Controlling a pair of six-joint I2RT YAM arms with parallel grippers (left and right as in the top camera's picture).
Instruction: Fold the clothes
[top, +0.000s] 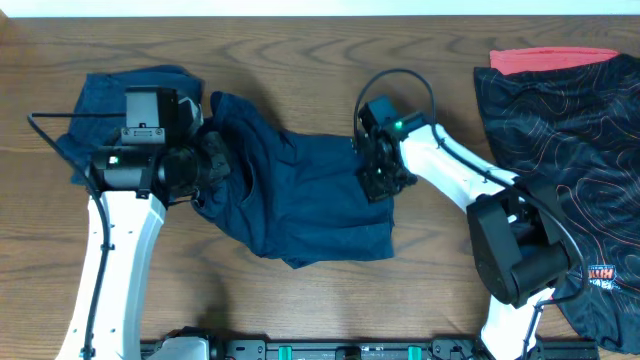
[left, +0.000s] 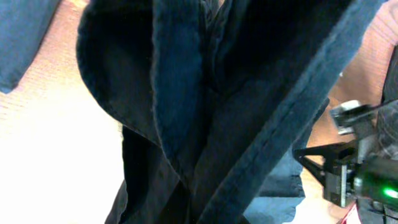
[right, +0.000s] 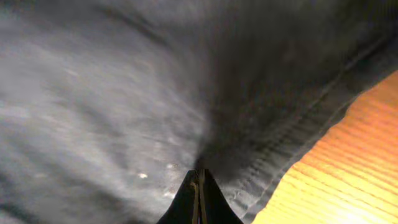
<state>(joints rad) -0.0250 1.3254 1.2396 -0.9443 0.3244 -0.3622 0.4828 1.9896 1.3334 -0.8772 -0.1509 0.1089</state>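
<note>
Navy garment (top: 300, 195) lies bunched mid-tabletop (top: 300, 60); no fold finished.
Right hand (top: 380, 183) is at its right edge, fingers (right: 186, 208) pressed together on cloth. Left hand (top: 213, 160) at left edge, closed on the cloth. Patterned garment (top: 570, 130) waits unfolded at right.

A robotics lab is indicated: a white left robot arm (top: 105, 270) and a white right robot arm (top: 455, 165) are mounted along a black base rail (top: 330, 351) at a brown wood-grain table (top: 300, 45).
</note>
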